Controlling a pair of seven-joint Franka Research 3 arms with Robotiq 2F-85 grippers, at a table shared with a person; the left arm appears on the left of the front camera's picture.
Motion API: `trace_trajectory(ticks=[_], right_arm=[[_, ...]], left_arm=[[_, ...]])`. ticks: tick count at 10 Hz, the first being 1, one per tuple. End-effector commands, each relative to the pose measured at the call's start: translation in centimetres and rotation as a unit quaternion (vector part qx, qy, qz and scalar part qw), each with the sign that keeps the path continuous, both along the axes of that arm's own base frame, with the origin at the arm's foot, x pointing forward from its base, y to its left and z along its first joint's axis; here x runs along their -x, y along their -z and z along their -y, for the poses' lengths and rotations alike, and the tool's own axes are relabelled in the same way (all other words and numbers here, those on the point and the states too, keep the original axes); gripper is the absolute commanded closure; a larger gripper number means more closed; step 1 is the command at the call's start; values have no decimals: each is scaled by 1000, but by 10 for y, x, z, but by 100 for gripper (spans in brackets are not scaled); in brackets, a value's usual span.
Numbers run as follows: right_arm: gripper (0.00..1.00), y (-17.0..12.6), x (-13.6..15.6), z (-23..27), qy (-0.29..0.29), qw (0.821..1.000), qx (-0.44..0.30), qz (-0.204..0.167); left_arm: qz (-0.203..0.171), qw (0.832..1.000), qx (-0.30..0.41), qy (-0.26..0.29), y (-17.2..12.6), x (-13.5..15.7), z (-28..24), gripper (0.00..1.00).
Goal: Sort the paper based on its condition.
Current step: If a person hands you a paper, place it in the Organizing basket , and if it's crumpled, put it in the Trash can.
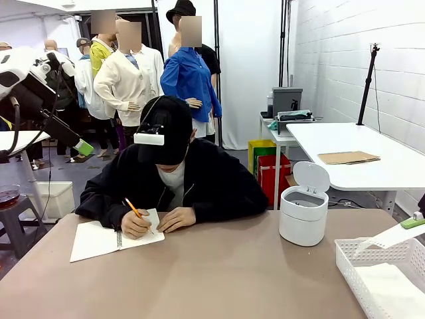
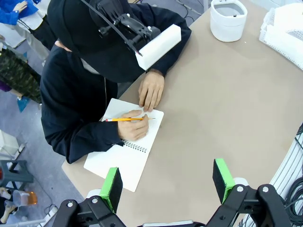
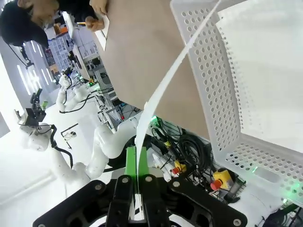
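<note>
Over the near right corner of the table [image 1: 219, 272], the right gripper [image 3: 137, 158] is clamping one edge of the paper [image 3: 176, 71], whose free end is reaching over the basket [image 3: 208, 99]. For a clean drop, the sheet should be travelling fully inside the walls before the jaws part, avoiding creases. The left gripper [image 2: 167, 182] is hanging wide open, holding nothing, near the table's left edge.
</note>
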State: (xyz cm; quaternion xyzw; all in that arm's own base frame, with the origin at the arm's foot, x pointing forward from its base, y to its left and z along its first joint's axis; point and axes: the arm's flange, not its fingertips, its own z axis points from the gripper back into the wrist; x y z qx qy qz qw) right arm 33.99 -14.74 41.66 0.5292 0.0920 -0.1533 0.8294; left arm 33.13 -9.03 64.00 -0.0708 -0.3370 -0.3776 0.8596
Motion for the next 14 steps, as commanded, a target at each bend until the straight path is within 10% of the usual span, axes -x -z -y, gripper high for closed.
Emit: trace_trajectory(ticks=[1,14], right_arm=[[100,-8,2,-1,-3,1000,1,8],[100,61,-2,9,-14,994,45,-95]], left_arm=[[-2,1000,-4,-3,1,1,0,0],[-2,1000,-4,-3,1,1,0,0]])
